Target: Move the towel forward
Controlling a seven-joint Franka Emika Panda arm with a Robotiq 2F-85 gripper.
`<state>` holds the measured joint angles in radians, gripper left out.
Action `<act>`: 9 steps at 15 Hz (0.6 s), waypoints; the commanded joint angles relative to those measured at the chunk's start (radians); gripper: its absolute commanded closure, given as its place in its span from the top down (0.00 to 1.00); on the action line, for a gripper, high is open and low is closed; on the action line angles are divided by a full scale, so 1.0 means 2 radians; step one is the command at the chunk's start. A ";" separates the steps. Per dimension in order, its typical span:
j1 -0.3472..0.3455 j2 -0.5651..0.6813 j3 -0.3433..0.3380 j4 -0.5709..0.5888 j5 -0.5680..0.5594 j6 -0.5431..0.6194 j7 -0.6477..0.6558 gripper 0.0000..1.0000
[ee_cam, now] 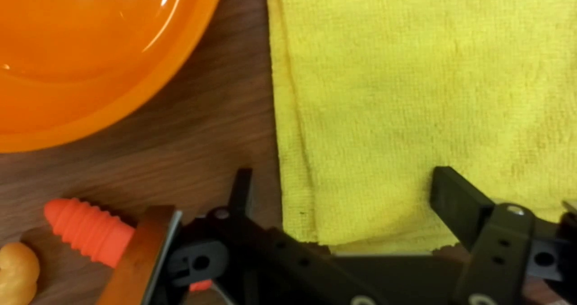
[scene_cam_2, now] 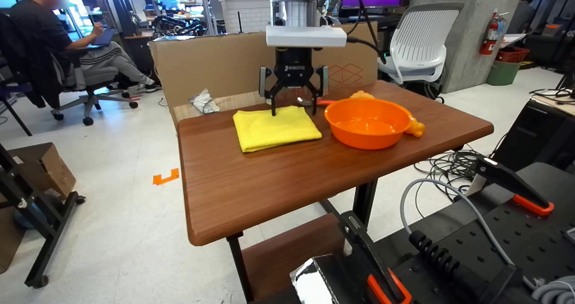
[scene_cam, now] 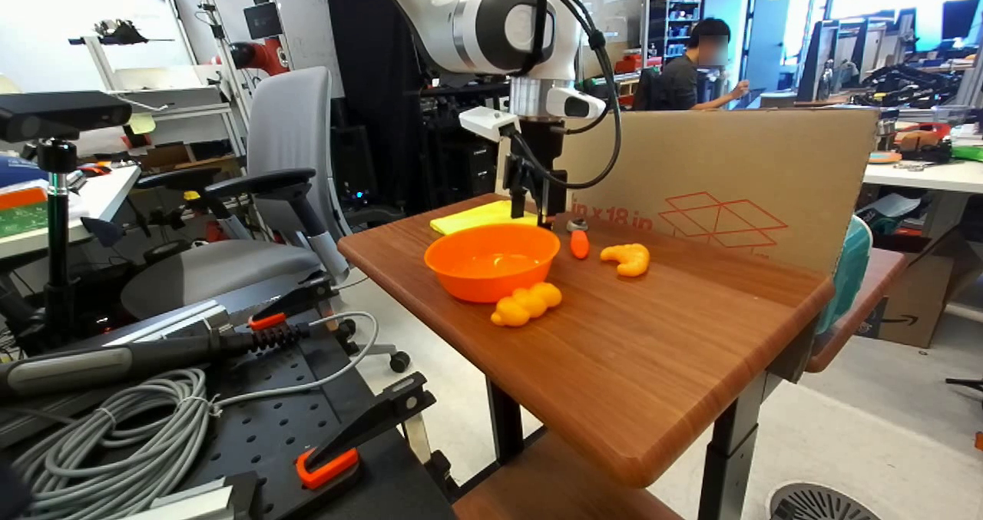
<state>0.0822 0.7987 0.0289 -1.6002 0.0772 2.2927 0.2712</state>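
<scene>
In an exterior view, the bowl (scene_cam: 472, 286) is partly hiding the towel (scene_cam: 470, 219). In an exterior view, the towel is lying near the table's (scene_cam_2: 269, 178) back-left corner, stretching from the wide-spread gripper (scene_cam_2: 294, 112) toward the front edge. The wrist view is adding the towel's bowl-side edge, running between the fingers (ee_cam: 457, 201): one over towel, one over table.

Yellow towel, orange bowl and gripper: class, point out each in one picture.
Yellow towel (ee_cam: 419, 111), in the wrist view: middle of its upper face.
Orange bowl (scene_cam: 488, 257), in an exterior view: its inner surface.
Gripper (scene_cam_2: 294, 113), in an exterior view: midway between its parted fingertips.
</scene>
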 commanded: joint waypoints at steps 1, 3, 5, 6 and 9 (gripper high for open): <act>-0.014 0.012 -0.003 0.029 0.023 -0.017 0.000 1.00; -0.022 0.011 -0.005 0.031 0.028 -0.017 0.001 1.00; -0.030 0.011 -0.006 0.034 0.035 -0.019 0.000 1.00; -0.034 0.012 -0.005 0.036 0.038 -0.020 -0.002 1.00; -0.041 0.001 -0.001 0.027 0.045 -0.022 -0.008 1.00</act>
<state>0.0112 0.8001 0.0193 -1.5694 0.1312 2.2857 0.2716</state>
